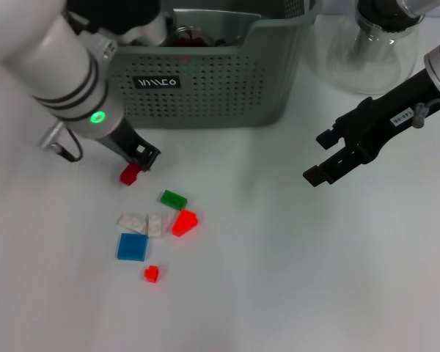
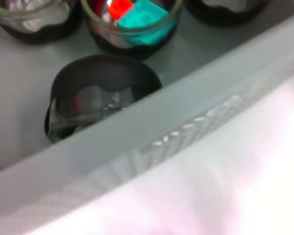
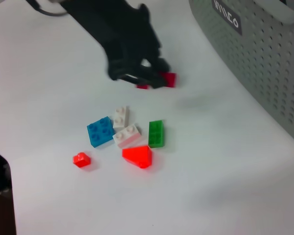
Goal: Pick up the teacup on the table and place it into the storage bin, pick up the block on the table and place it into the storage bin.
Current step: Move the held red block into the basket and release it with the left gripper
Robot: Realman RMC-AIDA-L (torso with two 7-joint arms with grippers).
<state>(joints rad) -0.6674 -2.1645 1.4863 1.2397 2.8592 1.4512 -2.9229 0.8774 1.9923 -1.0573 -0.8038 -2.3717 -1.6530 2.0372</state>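
Note:
The grey-green storage bin [image 1: 227, 88] stands at the back centre; its perforated wall [image 3: 264, 58] also fills a corner of the right wrist view. Inside the bin [image 2: 196, 93], the left wrist view shows a dark glass teacup [image 2: 95, 98] by the wall and another cup [image 2: 132, 22] holding red and teal blocks. My left gripper [image 1: 148, 157] is down at the table just in front of the bin, touching a red block [image 1: 130, 174]. From the right wrist, the left gripper [image 3: 147, 78] partly covers that red block [image 3: 169, 79]. My right gripper [image 1: 317, 156] hovers open and empty to the right.
Loose blocks lie in front of the left gripper: a green one [image 1: 174, 199], a red wedge [image 1: 184, 221], two white ones [image 1: 143, 223], a blue plate [image 1: 132, 246] and a small red piece [image 1: 151, 273]. A clear glass teapot [image 1: 367, 48] stands at the back right.

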